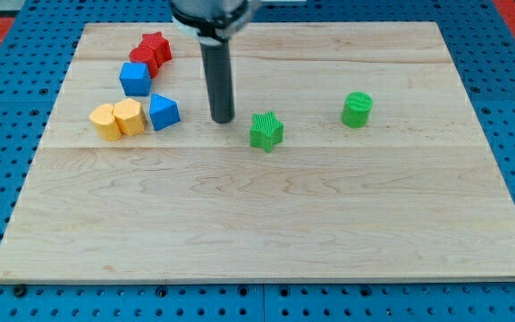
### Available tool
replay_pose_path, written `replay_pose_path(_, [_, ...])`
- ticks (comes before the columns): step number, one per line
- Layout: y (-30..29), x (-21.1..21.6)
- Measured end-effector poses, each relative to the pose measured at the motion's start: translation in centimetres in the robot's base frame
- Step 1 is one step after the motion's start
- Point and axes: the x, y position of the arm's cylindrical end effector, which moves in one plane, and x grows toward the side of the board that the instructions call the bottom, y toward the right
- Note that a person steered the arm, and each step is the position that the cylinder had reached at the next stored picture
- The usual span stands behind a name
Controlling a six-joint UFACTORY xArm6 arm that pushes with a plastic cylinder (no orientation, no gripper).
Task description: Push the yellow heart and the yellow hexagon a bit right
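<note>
my tip [223,119] between blue block [164,113] and green star [265,131] (touching neither).

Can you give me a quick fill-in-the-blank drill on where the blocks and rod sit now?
My tip rests between the blue block and the ____ star-shaped block.
The yellow heart block touches the yellow ____ block.
The green cylinder block lies nearest the view's ____ edge.
Missing: green; hexagon; right.

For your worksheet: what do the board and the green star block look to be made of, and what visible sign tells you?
Board: apparently light wood, matt; grain lines and plank seams run across it.
Green star block: probably plastic, possibly 3D-printed; uniform bright colour with fine ridges on its sides. The look alone cannot confirm it.
</note>
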Motion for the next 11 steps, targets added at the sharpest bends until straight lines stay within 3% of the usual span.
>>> replay_pose_path(1, [-3.8,0.3])
replay_pose_path(2, [-7.7,-3.0])
replay_pose_path(3, [-11.6,-3.5])
replay_pose_path(5, [-11.1,-1.8])
replay_pose_path(6, [-11.6,6.2])
replay_pose_path(7, [-17.9,5.8])
replay_pose_path(8, [-21.0,2.4])
replay_pose_path(9, [-23.0,2.3])
replay_pose_path(11, [-20.2,1.1])
